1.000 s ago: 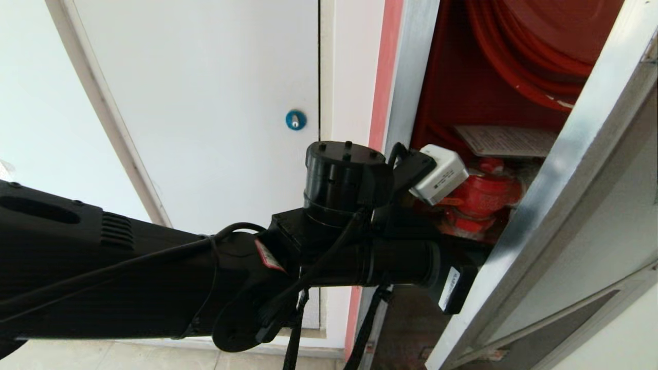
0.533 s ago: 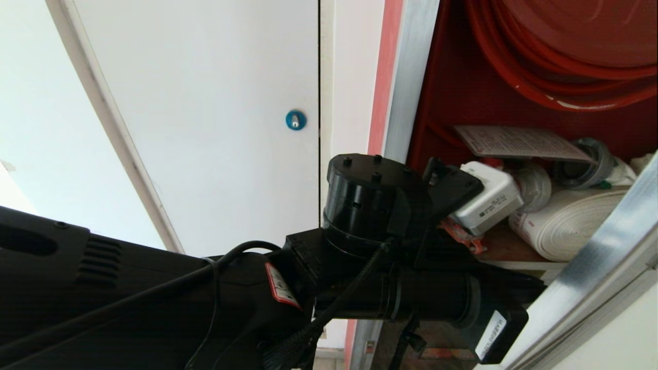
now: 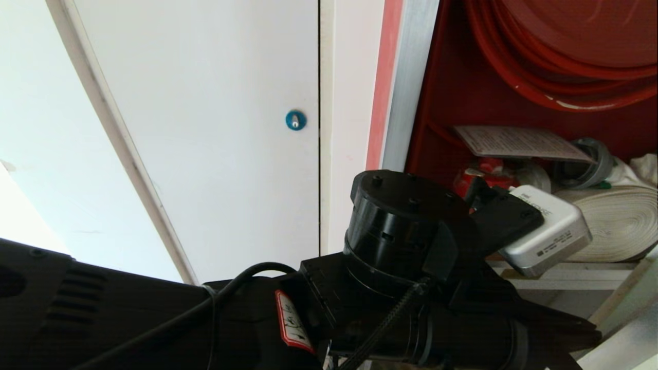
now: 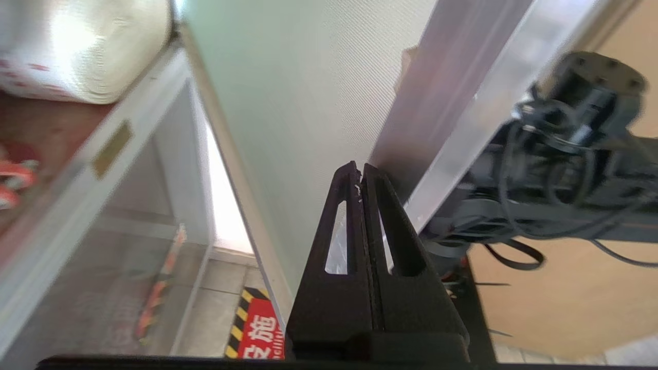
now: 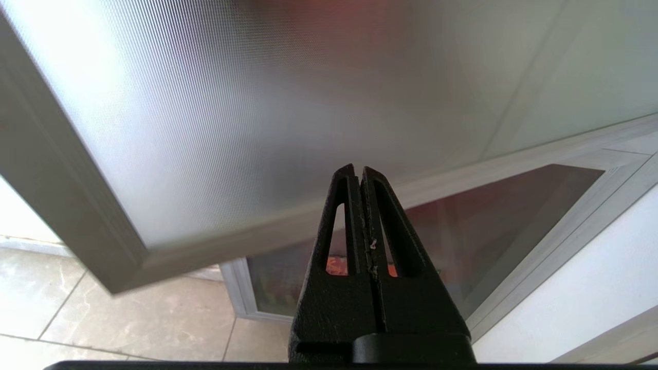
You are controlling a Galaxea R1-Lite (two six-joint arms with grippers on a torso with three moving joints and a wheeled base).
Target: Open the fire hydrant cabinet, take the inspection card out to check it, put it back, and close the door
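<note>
The fire hydrant cabinet (image 3: 408, 77) stands open, showing its red inside, the red hose reel (image 3: 555, 56), a red valve (image 3: 480, 172) and the white rolled hose (image 3: 617, 221). The inspection card (image 3: 519, 142) lies flat above the valve. My left arm (image 3: 406, 241) reaches across the cabinet's lower opening. The left gripper (image 4: 359, 172) is shut and empty, its tips close to the pale inner face of the door (image 4: 308, 103), beside the door's aluminium frame (image 4: 462, 103). The right gripper (image 5: 358, 172), also shut and empty, hangs in front of the door (image 5: 257, 103).
A plain white panel with a blue round lock (image 3: 295, 119) is left of the cabinet. Below the door sits a smaller dark glass panel (image 5: 488, 231). A red floor sign with yellow-black stripes (image 4: 257, 339) lies under the left gripper. The parked right arm (image 4: 565, 154) stands beyond the door's frame.
The door has swung further open and almost out of the head view, uncovering the card and the white hose. My left arm has moved right and lower with it.
</note>
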